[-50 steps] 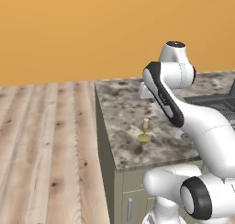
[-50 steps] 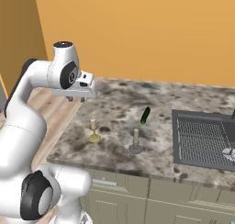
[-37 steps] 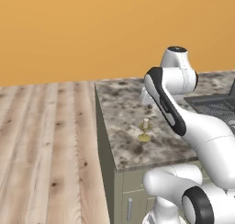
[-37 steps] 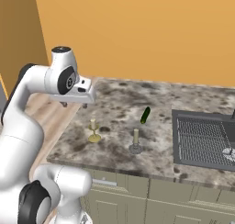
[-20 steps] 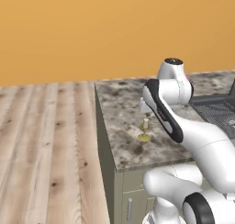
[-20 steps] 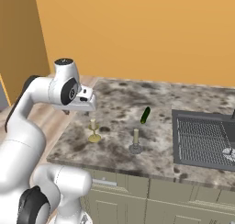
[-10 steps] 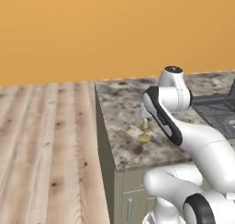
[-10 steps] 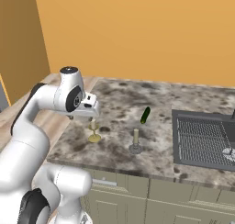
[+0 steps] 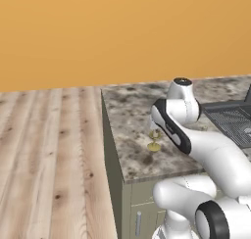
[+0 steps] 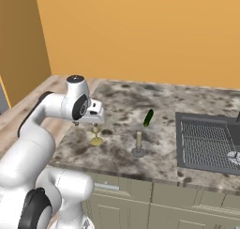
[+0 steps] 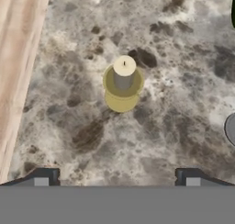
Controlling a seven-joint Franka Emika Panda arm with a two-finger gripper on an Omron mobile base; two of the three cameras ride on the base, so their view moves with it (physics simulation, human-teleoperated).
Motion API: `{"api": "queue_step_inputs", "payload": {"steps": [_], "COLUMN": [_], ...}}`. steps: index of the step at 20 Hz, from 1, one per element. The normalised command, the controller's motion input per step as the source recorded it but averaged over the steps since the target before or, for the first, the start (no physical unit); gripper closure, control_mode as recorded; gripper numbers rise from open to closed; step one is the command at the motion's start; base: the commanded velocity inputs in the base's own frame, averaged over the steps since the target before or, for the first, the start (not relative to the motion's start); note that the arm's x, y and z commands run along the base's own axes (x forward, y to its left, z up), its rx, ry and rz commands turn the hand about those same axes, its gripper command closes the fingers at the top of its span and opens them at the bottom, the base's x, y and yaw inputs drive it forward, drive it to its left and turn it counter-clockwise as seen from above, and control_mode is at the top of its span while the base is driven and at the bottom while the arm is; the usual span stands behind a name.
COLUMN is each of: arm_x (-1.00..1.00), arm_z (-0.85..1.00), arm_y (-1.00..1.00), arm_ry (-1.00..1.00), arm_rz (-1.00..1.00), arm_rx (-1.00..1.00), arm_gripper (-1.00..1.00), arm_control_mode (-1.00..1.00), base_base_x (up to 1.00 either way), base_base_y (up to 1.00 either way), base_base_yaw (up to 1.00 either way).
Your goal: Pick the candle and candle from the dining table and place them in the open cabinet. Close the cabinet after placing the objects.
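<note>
Stone dining table (image 10: 159, 143) top, orange wall (image 10: 140, 31), plank floor (image 9: 44, 150) alongside.

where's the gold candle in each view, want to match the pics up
Left base view: the gold candle stands near the table's left end, just left of the white arm.
Right base view: it stands left of centre, under the open hand, left of the grey candle.
Hand view: it is seen from above, just above centre.
Shared landmark: the mottled stone table top.
</note>
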Motion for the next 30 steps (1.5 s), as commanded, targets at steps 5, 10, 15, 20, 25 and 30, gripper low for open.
{"api": "queue_step_inputs", "payload": {"steps": [5,10,15,20,25,30], "arm_x": [0.18,0.08,0.06,0.07,0.08,0.12], "arm_z": [-0.21,-0.11,-0.02,-0.03,-0.06,-0.10], "arm_y": [-0.01,0.00,0.00,0.00,0.00,0.00], "arm_ry": [0.00,-0.01,-0.01,-0.02,-0.01,0.00], "arm_rz": [0.00,0.00,0.00,0.00,0.00,0.00], "arm_rx": [0.00,0.00,0.00,0.00,0.00,0.00], "arm_gripper": [-1.00,-1.00,-1.00,-1.00,-1.00,-1.00], "arm_control_mode": [-1.00,-1.00,-1.00,-1.00,-1.00,-1.00], "base_base_x": [0.00,0.00,0.00,0.00,0.00,0.00], "base_base_y": [0.00,0.00,0.00,0.00,0.00,0.00], "base_base_yaw": [0.00,0.00,0.00,0.00,0.00,0.00]}}
